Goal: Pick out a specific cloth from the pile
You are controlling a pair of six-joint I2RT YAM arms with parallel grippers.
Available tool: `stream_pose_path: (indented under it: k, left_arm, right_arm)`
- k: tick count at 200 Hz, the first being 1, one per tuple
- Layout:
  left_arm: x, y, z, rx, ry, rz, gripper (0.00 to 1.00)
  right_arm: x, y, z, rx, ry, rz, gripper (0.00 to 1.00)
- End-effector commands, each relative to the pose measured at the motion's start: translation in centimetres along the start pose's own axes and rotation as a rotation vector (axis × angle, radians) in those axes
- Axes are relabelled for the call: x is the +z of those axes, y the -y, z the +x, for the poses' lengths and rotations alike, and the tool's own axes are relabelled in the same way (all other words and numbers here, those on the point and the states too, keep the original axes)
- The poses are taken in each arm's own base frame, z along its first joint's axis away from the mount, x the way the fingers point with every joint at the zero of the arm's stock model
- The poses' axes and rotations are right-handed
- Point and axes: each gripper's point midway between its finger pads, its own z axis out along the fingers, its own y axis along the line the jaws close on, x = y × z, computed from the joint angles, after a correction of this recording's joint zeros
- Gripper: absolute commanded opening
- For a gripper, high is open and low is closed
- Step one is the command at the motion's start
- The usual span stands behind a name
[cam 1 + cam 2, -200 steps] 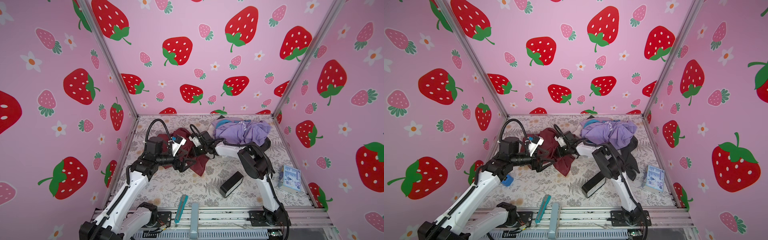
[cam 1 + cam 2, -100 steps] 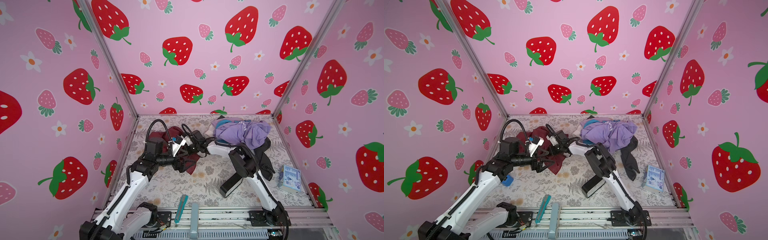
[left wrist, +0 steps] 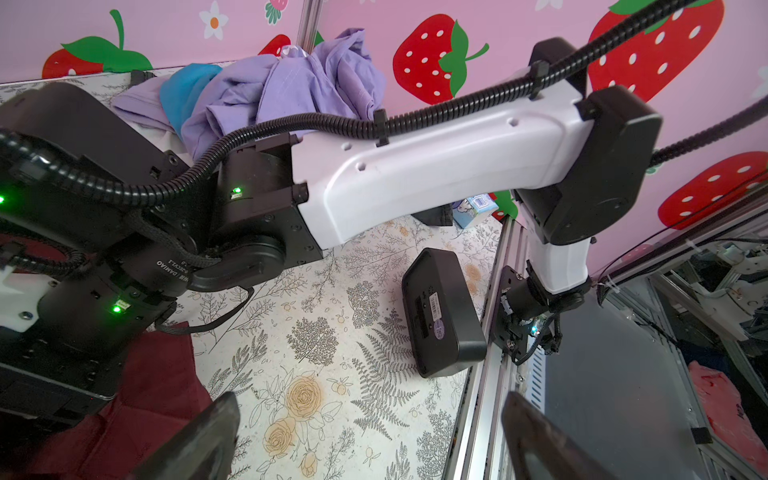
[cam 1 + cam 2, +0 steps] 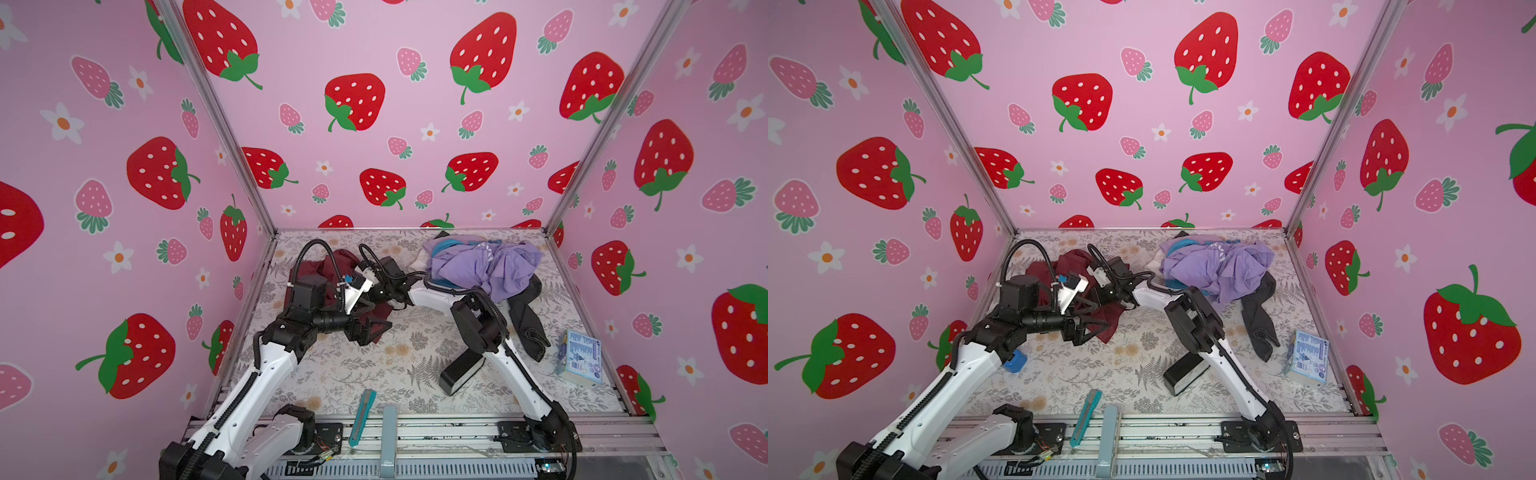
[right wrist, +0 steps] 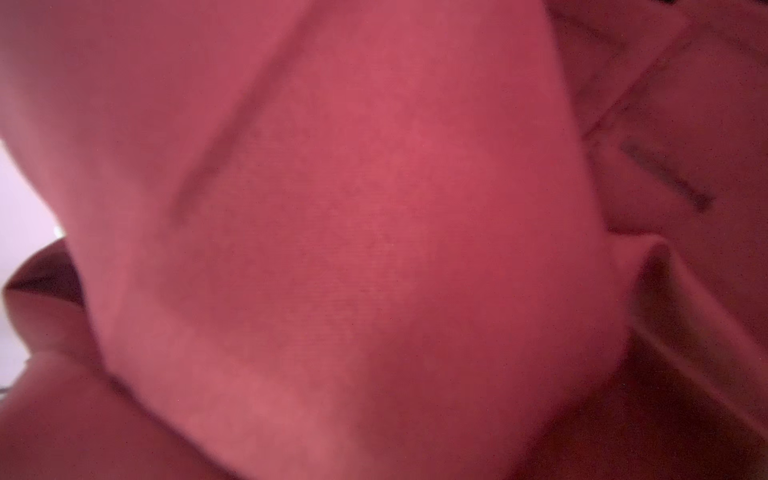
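The cloth, dark maroon and thin, lies bunched at the back left of the table, apart from the pile of lavender, light-blue and white pieces at the back right. My right gripper reaches across the middle and is pressed into the cloth. Maroon fabric fills the right wrist view, so its jaws are hidden. My left gripper hovers open at the cloth's near edge. Floral table shows between its fingers, and the cloth lies beside one of them.
A dark grey garment trails from the pile toward the front right. A black box lies beside the right arm, a teal utility knife at the front rail, and a blue-white packet near the right wall. Pink walls enclose three sides.
My right gripper has moved a little left, away from the pile, dragging the maroon cloth toward the back-left corner. The left arm has hardly moved.
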Motion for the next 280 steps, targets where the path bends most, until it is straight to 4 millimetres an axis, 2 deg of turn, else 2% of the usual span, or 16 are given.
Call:
stream_pose_path:
  k: [1, 35, 74, 79, 81, 84, 126, 151, 166, 183, 208, 226, 243, 259, 280]
  left_arm:
    - [-0.1, 0.2, 0.1, 0.020, 0.001, 0.008, 0.99]
    - [-0.1, 0.2, 0.0, 0.020, 0.002, 0.008, 0.99]
    - [-0.2, 0.3, -0.1, 0.020, 0.006, 0.007, 0.99]
    - [-0.2, 0.3, -0.1, 0.020, 0.006, 0.008, 0.99]
    - [-0.2, 0.3, -0.1, 0.020, 0.005, 0.008, 0.99]
    - [-0.2, 0.3, -0.1, 0.019, 0.006, 0.008, 0.99]
    - [-0.3, 0.5, -0.3, 0.021, 0.011, 0.007, 0.99]
    - [-0.4, 0.6, -0.6, 0.023, 0.015, 0.002, 0.99]
    - [-0.3, 0.6, -0.6, 0.020, 0.011, -0.013, 0.99]
    - [-0.3, 0.3, -0.8, 0.018, 0.002, -0.059, 0.99]
    - [-1.6, -2.3, -1.8, -0.015, 0.021, -0.279, 0.99]
    - [-4.0, -5.6, -2.1, -0.052, 0.064, -0.531, 0.99]
    - [-7.3, -8.8, -2.0, -0.084, 0.120, -0.803, 0.99]
    - [-10.7, -11.5, -1.7, -0.100, 0.180, -1.053, 0.99]
    - [-13.2, -14.3, -0.7, -0.068, 0.219, -1.281, 0.99]
  right_arm:
    - [0.5, 0.0, 0.5, -0.013, -0.017, 0.013, 0.49]
    - [-1.1, -0.6, -0.3, -0.039, 0.016, 0.041, 0.68]
    - [-4.3, -2.0, -1.7, -0.078, 0.058, 0.092, 0.79]
    - [-4.8, -2.1, -1.9, -0.079, 0.062, 0.098, 0.83]
    - [-4.9, -2.2, -1.8, -0.080, 0.060, 0.100, 0.96]
    - [-5.1, -2.2, -1.9, -0.082, 0.061, 0.106, 1.00]
    - [-8.8, -3.1, -1.8, -0.095, 0.064, 0.173, 1.00]
    - [-12.2, -2.7, -1.0, -0.106, 0.053, 0.276, 1.00]
    - [-15.1, -2.2, -0.1, -0.101, 0.058, 0.339, 1.00]
    - [-19.4, -2.2, 0.3, -0.096, 0.100, 0.394, 1.00]
    - [-26.7, -2.5, 0.0, -0.100, 0.206, 0.499, 1.00]
    - [-32.0, -2.6, 0.1, -0.101, 0.294, 0.586, 1.00]
    - [-37.0, -1.9, 0.7, -0.090, 0.377, 0.692, 1.00]
    - [-41.6, -0.3, 1.9, -0.066, 0.447, 0.820, 1.00]
    - [-47.9, 2.1, 3.9, -0.026, 0.554, 1.033, 1.00]
